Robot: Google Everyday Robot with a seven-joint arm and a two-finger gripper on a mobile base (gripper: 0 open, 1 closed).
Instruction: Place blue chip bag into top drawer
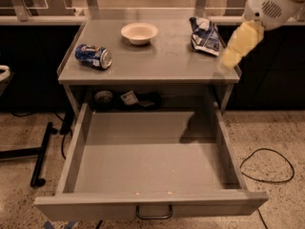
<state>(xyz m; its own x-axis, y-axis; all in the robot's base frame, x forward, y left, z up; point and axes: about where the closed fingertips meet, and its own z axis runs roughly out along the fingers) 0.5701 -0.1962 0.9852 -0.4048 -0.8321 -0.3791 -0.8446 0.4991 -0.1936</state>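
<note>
The top drawer (152, 171) stands open. The blue chip bag (205, 35) lies on the surface (162, 63), right rear. The gripper (232, 55) hangs just beside it, right edge.

- The one camera stands high in front of the worktop (162, 66), looking down and toward its far edge.
- It is fairly near: the whole worktop and the open top drawer (147, 156) fit.
- The claw (231, 56) hangs over the worktop's right edge.
</note>
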